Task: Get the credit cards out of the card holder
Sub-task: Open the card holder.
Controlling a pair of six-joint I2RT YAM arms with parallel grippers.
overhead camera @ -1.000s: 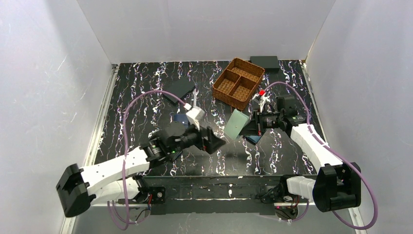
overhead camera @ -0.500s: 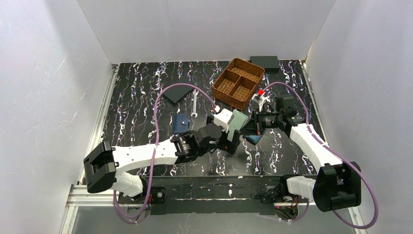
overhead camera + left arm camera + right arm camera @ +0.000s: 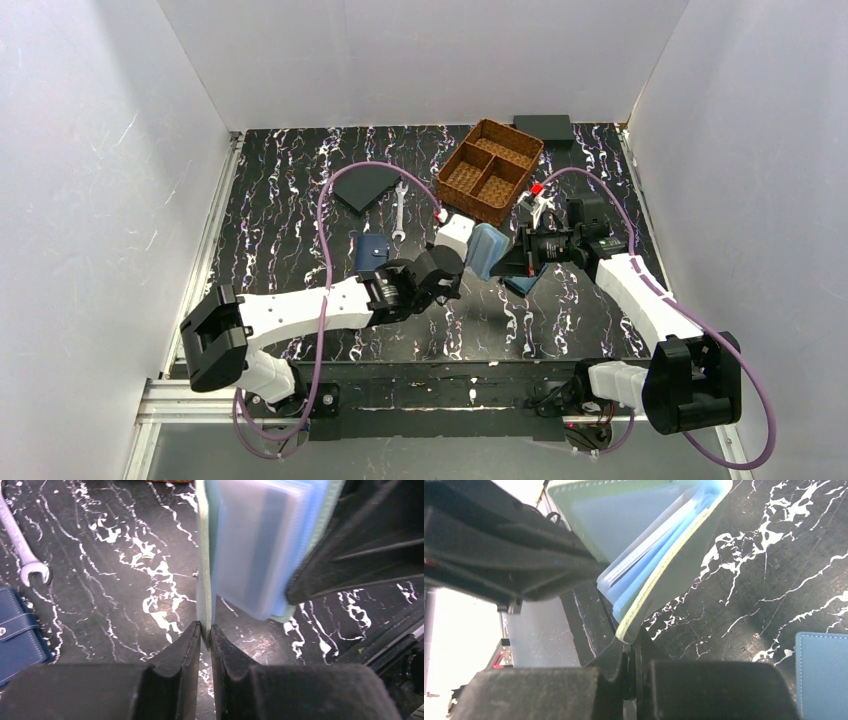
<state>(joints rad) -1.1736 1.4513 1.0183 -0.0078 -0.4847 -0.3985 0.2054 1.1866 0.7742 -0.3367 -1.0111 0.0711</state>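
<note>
L tool (image 3: 205, 628) onto card holder (image 3: 205, 555) (wrist)

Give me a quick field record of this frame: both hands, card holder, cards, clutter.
left hand: shut on one cover of the card holder
right hand: shut on the other cover
card holder: held up between the hands, spread open, clear sleeves showing
credit cards: none seen out; contents of the sleeves cannot be told
nearby: navy wallet, wrench, wicker basket, blue wallet
</note>
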